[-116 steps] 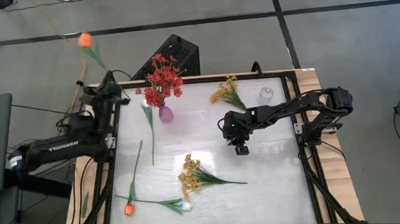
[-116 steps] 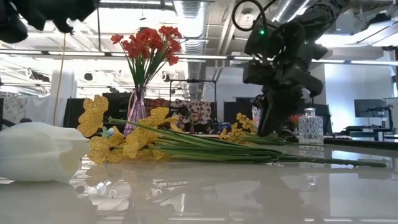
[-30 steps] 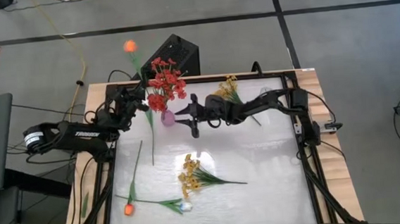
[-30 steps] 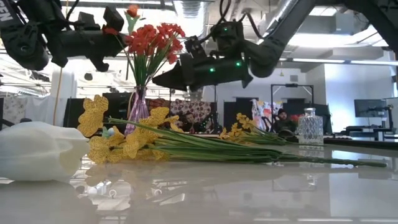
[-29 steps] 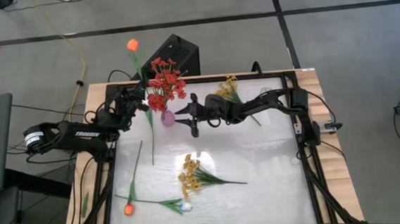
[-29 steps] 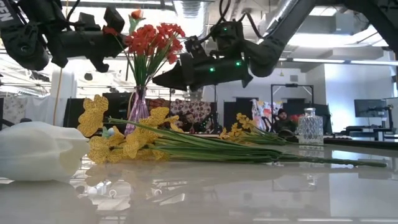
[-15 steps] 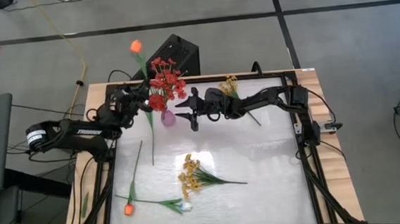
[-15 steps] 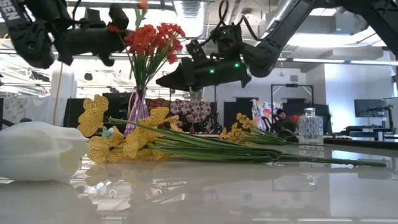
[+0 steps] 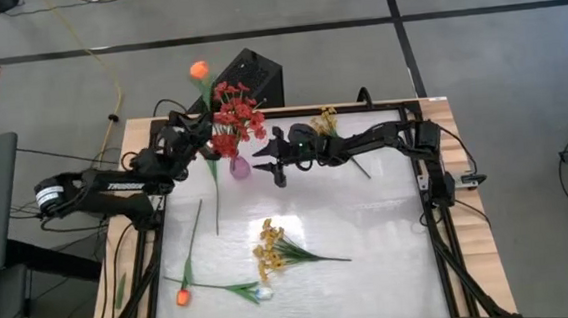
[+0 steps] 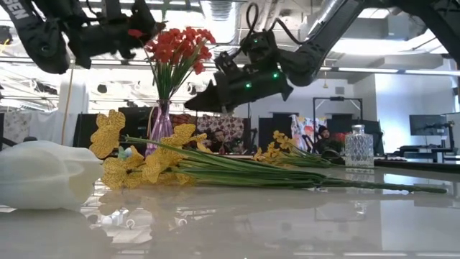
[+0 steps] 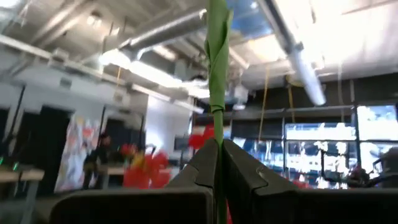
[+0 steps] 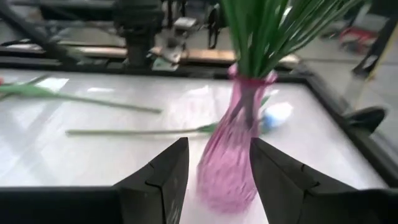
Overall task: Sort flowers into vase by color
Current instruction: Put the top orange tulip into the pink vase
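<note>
The left gripper (image 11: 217,163), fingers clamped on an orange tulip's (image 9: 199,71) green stem, holds it upright beside the red flowers (image 9: 233,112) in the pink vase (image 12: 231,163) at the table's far edge. The right gripper (image 12: 218,167) faces that vase with fingers apart, apparently to take the tulip. Next, the left arm probably needs to hand the tulip to the right gripper.

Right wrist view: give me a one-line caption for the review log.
Right gripper open, its fingers flanking the pink vase of green stems on the white table.
</note>
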